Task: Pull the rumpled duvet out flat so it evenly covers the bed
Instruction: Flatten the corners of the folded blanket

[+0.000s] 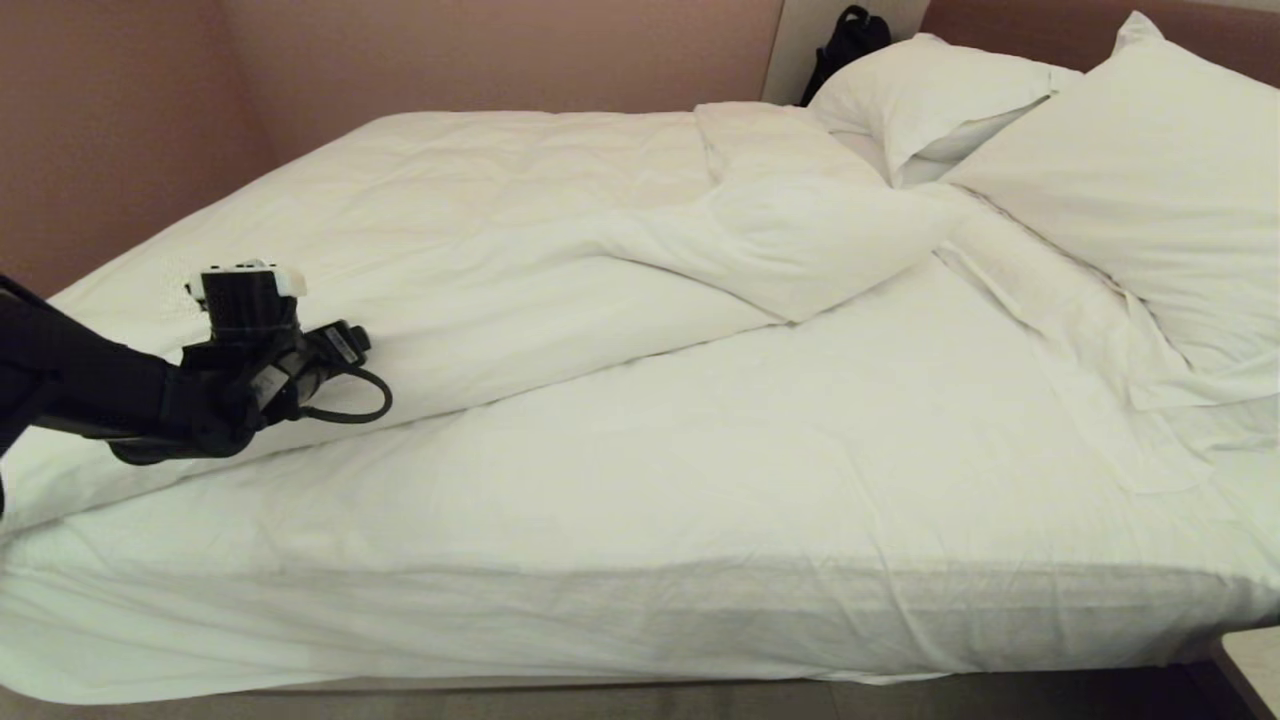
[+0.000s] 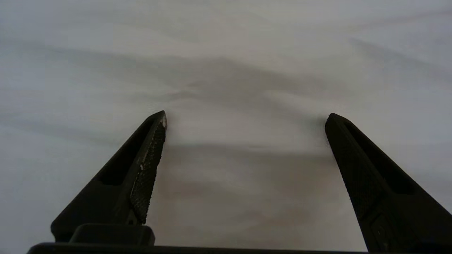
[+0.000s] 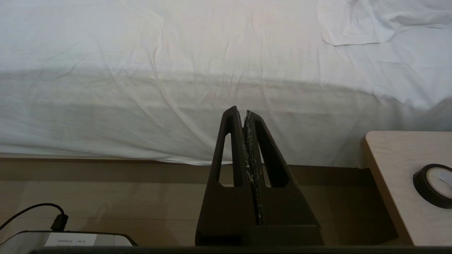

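Overhead, left gripper (image 2: 245,118) jaws wide apart, empty, over duvet (image 1: 520,250) near bed's (image 1: 640,620) foot. Duvet bunched on far half, fold running diagonally toward pillows (image 1: 1130,170). Right gripper (image 3: 244,113) jaws together, beside bed, near tape roll (image 3: 434,185). Label on grey box (image 3: 67,240) unreadable.

The left gripper's (image 1: 245,285) fingers are hidden behind its own wrist from the head camera. The duvet (image 1: 520,250) covers the far half of the bed (image 1: 640,620), and its near-left corner runs off the frame. The right pillow (image 1: 1150,190) is cut off at the edge. A dark bag (image 1: 850,40) is half hidden behind the other pillow (image 1: 930,100).
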Robot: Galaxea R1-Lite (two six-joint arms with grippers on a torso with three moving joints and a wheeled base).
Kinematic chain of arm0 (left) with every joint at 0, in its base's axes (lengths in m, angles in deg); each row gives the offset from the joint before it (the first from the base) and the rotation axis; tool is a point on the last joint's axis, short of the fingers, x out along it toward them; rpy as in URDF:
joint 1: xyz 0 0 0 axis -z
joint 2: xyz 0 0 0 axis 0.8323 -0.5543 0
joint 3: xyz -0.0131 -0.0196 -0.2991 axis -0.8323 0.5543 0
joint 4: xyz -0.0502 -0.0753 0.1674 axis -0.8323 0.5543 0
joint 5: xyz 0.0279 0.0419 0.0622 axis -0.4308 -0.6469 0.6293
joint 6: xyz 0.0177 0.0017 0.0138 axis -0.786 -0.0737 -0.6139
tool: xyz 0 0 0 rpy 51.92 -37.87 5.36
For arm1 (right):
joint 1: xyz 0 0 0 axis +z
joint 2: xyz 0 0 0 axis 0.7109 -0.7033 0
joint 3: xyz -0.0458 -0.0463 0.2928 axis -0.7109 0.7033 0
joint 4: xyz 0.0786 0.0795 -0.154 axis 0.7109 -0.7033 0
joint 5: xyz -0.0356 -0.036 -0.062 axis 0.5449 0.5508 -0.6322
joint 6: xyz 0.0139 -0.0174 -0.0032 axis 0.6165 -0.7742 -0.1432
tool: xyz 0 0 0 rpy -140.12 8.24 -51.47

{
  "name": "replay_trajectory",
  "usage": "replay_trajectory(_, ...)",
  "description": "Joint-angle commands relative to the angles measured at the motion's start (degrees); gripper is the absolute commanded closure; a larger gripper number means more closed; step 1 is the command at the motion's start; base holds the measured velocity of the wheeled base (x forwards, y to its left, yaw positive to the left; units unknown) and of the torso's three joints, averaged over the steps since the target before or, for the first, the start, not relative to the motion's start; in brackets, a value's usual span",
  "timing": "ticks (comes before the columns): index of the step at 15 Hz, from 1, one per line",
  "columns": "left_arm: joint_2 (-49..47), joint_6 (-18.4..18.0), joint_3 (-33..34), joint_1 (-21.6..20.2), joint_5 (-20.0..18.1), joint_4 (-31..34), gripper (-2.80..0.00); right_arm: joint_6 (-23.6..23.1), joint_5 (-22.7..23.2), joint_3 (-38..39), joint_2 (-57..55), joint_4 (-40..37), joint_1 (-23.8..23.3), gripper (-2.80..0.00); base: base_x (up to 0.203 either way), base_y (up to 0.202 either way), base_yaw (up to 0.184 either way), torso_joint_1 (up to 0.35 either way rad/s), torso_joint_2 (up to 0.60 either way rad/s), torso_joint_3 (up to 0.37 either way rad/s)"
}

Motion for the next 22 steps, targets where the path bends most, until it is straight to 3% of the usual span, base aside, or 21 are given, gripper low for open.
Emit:
replay_trajectory(1,-2.52,0.42,-1.04,0.01,0.15,-0.15,-2.8,-0.05,0.03,0.0,-0.07,0.0,0.02,0.0,0.0,0.0,0.0,0.0,0.0,0.0)
replay_trajectory(11,-9.18,0.39,-3.34,-0.06,0.15,0.72,-2.8,-0.05,0.03,0.0,-0.07,0.0,0.02,0.0,0.0,0.0,0.0,0.0,0.0,0.0)
replay_trajectory(17,-10.54,0.42,-6.05,0.01,0.15,7.14,-2.8,-0.05,0.03,0.0,-0.07,0.0,0.02,0.0,0.0,0.0,0.0,0.0,0.0,0.0)
replay_trajectory(22,-11.55,0.42,-6.4,0.01,0.15,7.35,-2.8,-0.05,0.03,0.0,-0.07,0.0,0.02,0.0,0.0,0.0,0.0,0.0,0.0,0.0)
